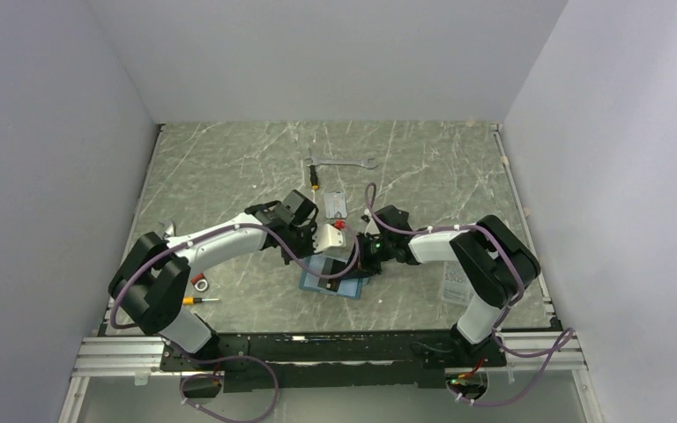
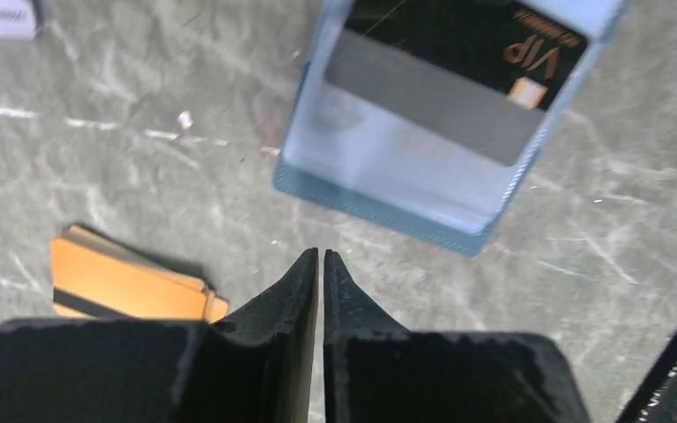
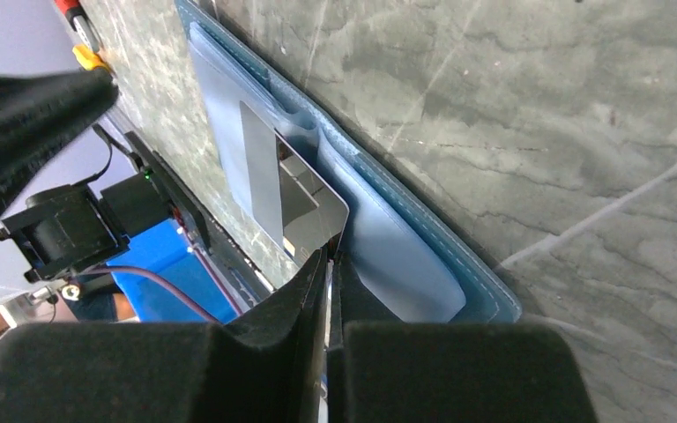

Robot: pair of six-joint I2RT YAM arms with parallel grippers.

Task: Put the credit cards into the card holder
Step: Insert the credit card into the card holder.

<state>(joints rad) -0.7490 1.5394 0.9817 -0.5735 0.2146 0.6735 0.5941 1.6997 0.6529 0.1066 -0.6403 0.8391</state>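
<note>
- Right gripper (image 3: 329,257): its fingers are pressed together on the near corner of a dark credit card (image 3: 300,198), pinching it edge-on
- Left gripper (image 2: 320,254): its fingers are pressed together with nothing between them, and it hangs over bare table (image 2: 141,159) just short of the card holder's near edge
- The teal-blue card holder (image 2: 361,196) lies open on the marbled table, pale blue pockets facing up
- The dark card, with gold "VIP" lettering and a grey stripe, rests across the holder's inside; whether it sits inside a pocket cannot be told
- A small stack of orange-gold credit cards (image 2: 123,280) with a black stripe lies on the table beside the left gripper, apart from the holder
- A wrench (image 1: 342,162) lies near the far edge
</note>
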